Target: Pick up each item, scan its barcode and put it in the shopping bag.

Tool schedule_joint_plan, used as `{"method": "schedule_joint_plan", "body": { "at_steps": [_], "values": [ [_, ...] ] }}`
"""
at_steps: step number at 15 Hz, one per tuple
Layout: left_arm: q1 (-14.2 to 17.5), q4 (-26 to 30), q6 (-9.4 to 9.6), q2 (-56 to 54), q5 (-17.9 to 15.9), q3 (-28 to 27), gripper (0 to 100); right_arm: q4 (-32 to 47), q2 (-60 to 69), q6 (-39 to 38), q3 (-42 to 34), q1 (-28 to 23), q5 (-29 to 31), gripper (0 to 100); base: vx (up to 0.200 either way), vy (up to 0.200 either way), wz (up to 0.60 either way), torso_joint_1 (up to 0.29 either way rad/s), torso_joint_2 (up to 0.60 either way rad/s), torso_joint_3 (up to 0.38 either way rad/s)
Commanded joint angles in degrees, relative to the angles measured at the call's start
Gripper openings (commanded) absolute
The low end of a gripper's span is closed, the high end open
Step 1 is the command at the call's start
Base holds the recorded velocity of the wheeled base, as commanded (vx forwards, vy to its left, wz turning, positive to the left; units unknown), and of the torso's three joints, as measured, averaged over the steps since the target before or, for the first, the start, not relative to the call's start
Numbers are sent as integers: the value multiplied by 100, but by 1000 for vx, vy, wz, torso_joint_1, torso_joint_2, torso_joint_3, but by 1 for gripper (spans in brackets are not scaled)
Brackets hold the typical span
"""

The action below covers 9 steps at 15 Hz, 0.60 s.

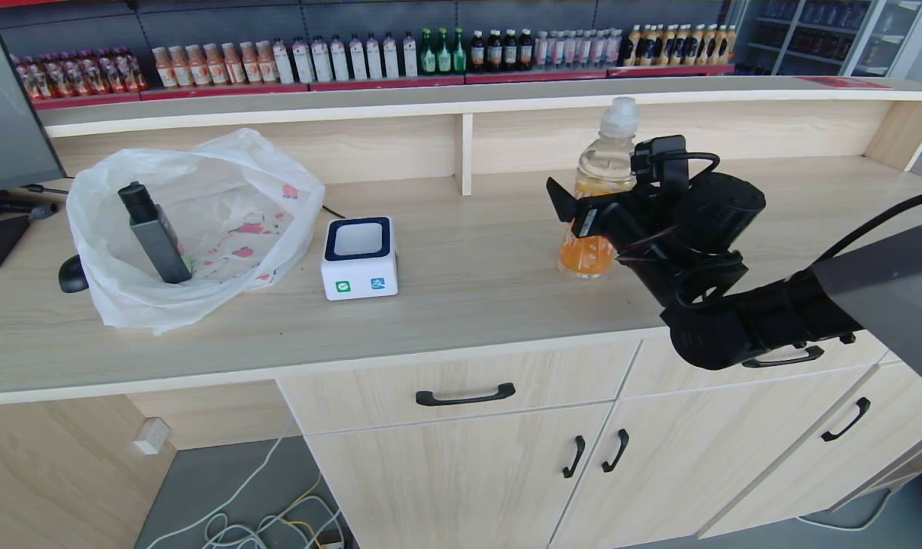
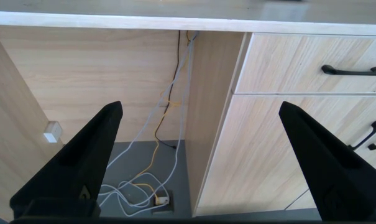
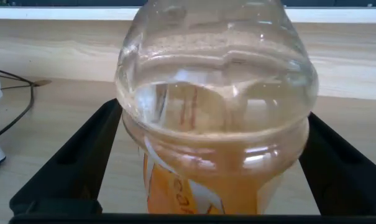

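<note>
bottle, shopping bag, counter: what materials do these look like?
Bottle: clear glossy plastic, likely; orange drink shows through. Shopping bag: thin translucent white plastic film, crinkled. Counter: matte pale wood grain, probably laminate.

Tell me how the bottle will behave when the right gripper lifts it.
The bottle stands tall on a narrow base, so a sideways nudge would probably tip it. It is only partly full of orange liquid, so likely not very heavy, with some slosh. Its smooth round wall, inside the right gripper, looks slippery and may flex.
</note>
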<state>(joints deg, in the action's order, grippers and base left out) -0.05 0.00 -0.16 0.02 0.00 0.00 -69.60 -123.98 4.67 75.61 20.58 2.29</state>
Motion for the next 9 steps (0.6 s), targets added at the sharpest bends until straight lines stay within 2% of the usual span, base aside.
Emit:
{"method": "schedule_joint_plan", "body": {
  "at_steps": [1, 6, 7, 9],
  "values": [
    [5, 0, -2, -2, 0, 0, 100, -1, 76, -1, -11, 16, -1, 100, 0, 0, 0, 0, 0, 0],
    [5, 0, -2, -2, 0, 0, 100, -1, 120, -1, -72, 8, -9, 100, 0, 0, 0, 0, 0, 0],
    [-4, 0, -2, -2, 0, 0, 100, -1, 111, -1, -72, 8, -9, 0, 0, 0, 0, 0, 0, 0],
    [-4, 0, -2, -2, 0, 0, 100, -1, 102, -1, -64, 8, -9, 0, 0, 0, 0, 0, 0, 0]
  ]
}}
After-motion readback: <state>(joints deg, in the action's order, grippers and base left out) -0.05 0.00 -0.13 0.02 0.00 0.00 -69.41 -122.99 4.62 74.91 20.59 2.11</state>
